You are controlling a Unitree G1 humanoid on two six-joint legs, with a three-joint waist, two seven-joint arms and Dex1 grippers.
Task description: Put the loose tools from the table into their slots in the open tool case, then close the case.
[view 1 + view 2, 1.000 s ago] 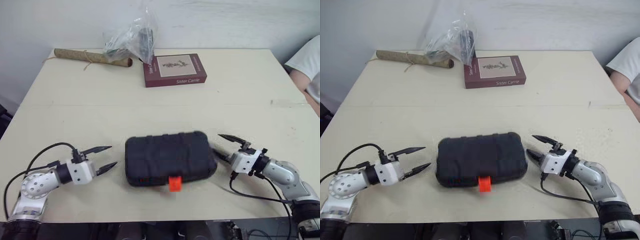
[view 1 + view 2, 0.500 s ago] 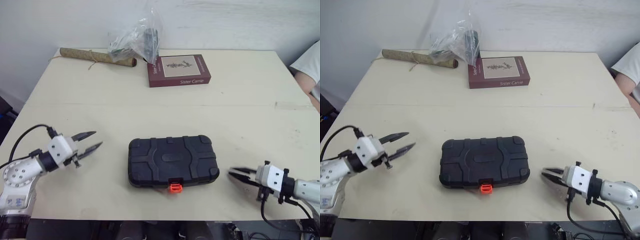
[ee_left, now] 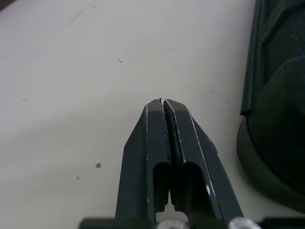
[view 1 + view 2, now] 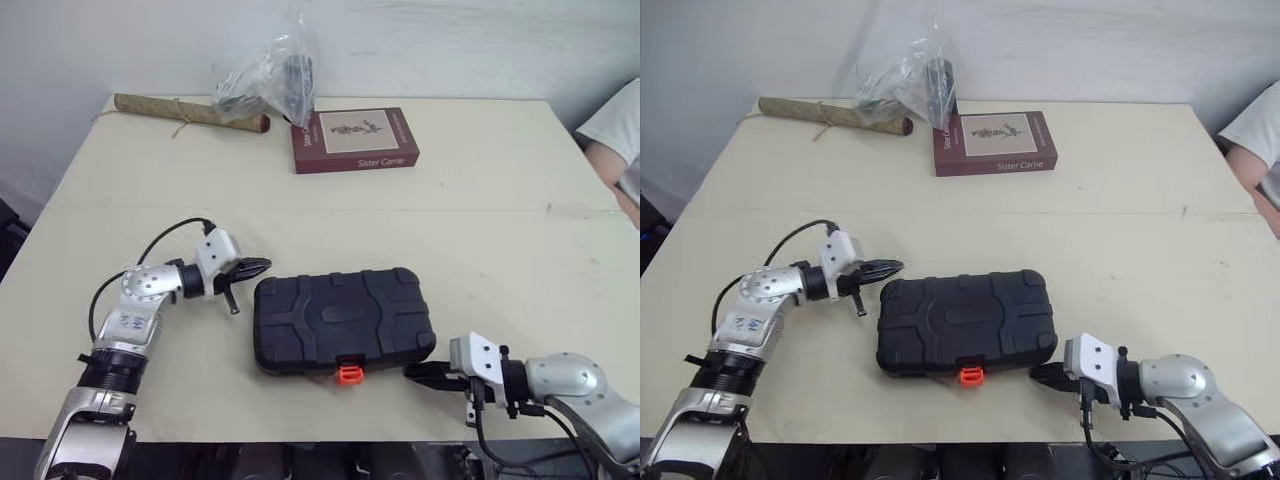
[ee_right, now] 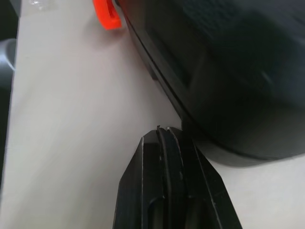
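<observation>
At the bottom right of the frame, the right arm lies low over the table [image 4: 480,230]. Its forearm reaches in from the lower right corner, and the wrist is level. The right gripper [image 4: 411,371] points left at the near right corner of the tool case [image 4: 343,318]. Its two black fingers [image 5: 152,162] are pressed together on nothing. In the right wrist view their tips sit right at the case's lower edge, and I cannot tell whether they touch it.

The tool case lies flat at the centre of the frame with its lid down. Its orange latch [image 4: 349,374] is on the near edge, just left of the right gripper's tips.

The left arm rises from the lower left corner and bends at the elbow, with the forearm turned toward the right. The left gripper [image 4: 263,265] is held level just beside the case's far left corner. Its fingers [image 3: 150,138] are also closed against each other and empty, with a strip of bare table between them and the case wall.

Toward the top of the frame, a dark red book [image 4: 354,139] lies flat. A crumpled clear plastic bag [image 4: 262,78] is just behind its left end. A brown roll [image 4: 188,111] tied with string stretches away to the upper left. A person's white sleeve [image 4: 612,125] shows at the right edge.
</observation>
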